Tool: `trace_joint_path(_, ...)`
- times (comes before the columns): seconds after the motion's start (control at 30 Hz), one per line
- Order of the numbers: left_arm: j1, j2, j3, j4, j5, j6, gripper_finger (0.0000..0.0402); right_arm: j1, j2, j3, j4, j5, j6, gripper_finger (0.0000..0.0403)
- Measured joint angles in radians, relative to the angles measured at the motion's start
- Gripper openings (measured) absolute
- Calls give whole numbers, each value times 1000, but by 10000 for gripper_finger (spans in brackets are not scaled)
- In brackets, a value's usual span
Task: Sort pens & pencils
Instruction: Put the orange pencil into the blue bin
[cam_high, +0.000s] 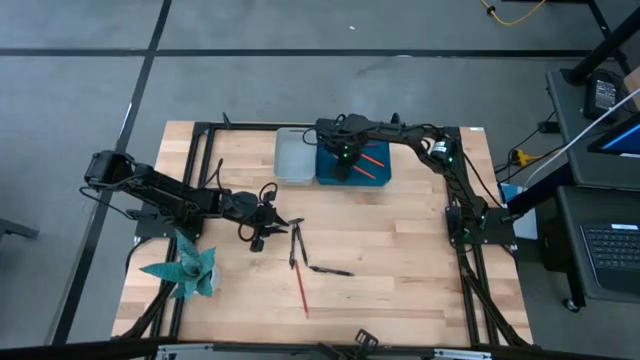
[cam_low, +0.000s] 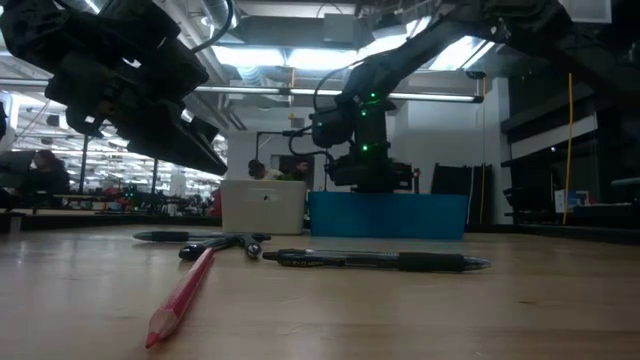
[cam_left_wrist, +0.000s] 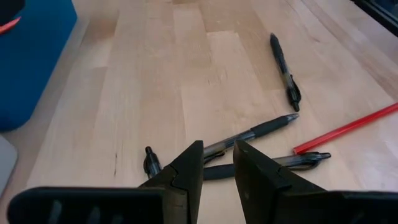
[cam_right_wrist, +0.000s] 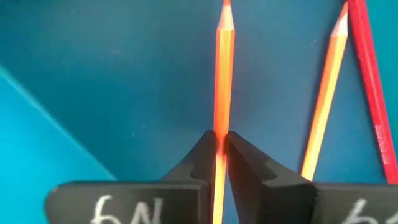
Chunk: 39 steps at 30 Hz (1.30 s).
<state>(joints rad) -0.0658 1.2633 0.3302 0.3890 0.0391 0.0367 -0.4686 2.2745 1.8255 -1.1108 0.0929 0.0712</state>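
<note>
A: Holding an orange pencil between closed fingers, the right gripper hangs inside the blue bin. Two more pencils lie on the bin floor just beside it.

B: Release judged best low, shaft level, so the pencil lands alongside the others and doesn't bounce out.

A: Left gripper?

B: Fingers narrowly parted, nothing between them. It hovers over the wood table, tips just short of two crossed pens. A third pen lies farther ahead; a red pencil lies off to one side of the crossed pens.

A: Best approach?

B: Likely take the upper pen of the crossed pair, closing across its grip section, so the lower one isn't dragged. The clear bin, beside the blue one, appears to be meant for pens.
</note>
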Motion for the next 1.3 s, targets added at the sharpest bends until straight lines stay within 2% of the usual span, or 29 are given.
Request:
trace_joint_path(0.3, 0, 0, 0, 1, -1, 22, 82, 1, 0, 1, 62, -10, -5, 37)
trace_joint_path(1.1, 0, 0, 0, 1, -2, 25, 82, 9, 0, 1, 61, -43, -24, 38)
trace_joint_path(1.2, 0, 0, 0, 1, -2, 25, 82, 9, 0, 1, 61, -43, -28, 55)
trace_joint_path(1.3, 0, 0, 0, 1, -2, 26, 82, 9, 0, 1, 62, -43, -31, 88)
